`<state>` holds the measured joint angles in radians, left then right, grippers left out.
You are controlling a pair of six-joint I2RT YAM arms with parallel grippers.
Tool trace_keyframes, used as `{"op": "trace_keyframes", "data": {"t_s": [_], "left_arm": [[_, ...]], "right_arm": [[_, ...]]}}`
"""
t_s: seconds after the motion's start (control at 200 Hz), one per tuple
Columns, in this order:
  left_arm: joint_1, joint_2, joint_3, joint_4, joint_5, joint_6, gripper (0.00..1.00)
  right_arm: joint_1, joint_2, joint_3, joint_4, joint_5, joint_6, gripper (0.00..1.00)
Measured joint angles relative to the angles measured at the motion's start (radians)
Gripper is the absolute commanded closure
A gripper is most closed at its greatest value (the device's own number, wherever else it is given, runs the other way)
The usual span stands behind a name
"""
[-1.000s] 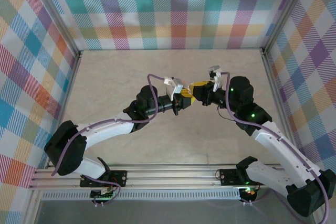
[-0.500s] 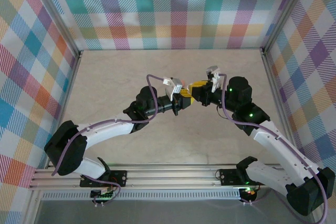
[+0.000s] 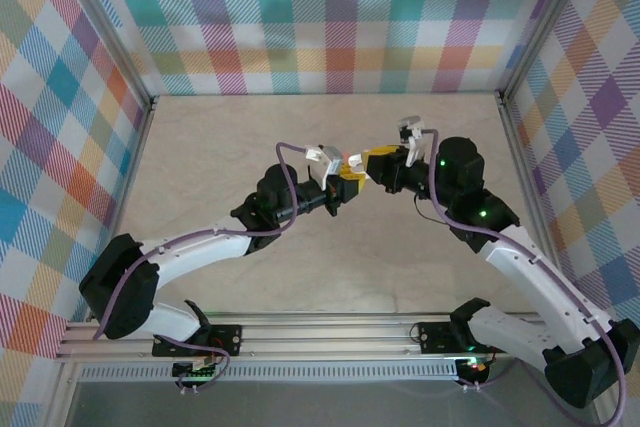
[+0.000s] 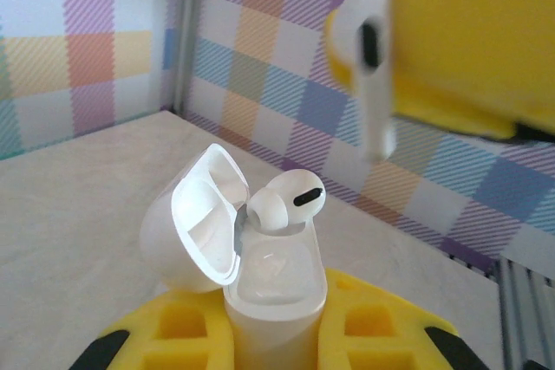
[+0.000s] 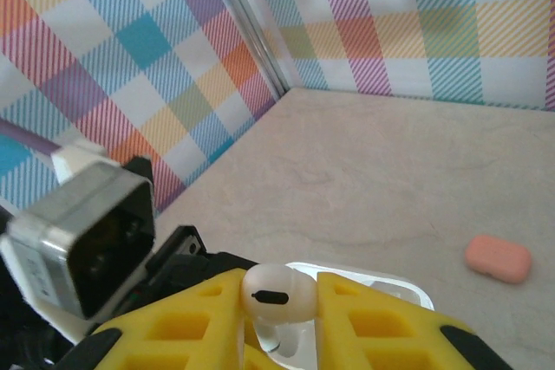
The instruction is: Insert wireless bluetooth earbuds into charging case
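White earbud (image 5: 270, 290) pinched in right gripper (image 5: 277, 322) jaws, open case (image 4: 276, 296) clamped in left gripper (image 4: 273, 344) jaws just below; mid-insertion, next I line its stem over the socket

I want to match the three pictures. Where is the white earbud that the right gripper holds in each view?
Left wrist: white earbud, upper right, between yellow jaws.
Right wrist: bottom centre, between yellow jaws.
Top external: too small to tell, where the yellow jaws meet at centre.
Shared landmark: the open white charging case.
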<state>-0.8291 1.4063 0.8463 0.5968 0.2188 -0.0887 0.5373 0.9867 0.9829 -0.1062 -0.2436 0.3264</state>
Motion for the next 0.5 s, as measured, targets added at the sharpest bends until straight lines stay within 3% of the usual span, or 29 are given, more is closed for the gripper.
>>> {"op": "trace_keyframes", "data": {"t_s": [0.5], "left_arm": [[-0.005,-0.011,-0.034,0.000,-0.111,0.008,1.00]], "right_arm": [[0.040,-0.011,-0.100,0.064,0.072,0.183,0.80]]}}
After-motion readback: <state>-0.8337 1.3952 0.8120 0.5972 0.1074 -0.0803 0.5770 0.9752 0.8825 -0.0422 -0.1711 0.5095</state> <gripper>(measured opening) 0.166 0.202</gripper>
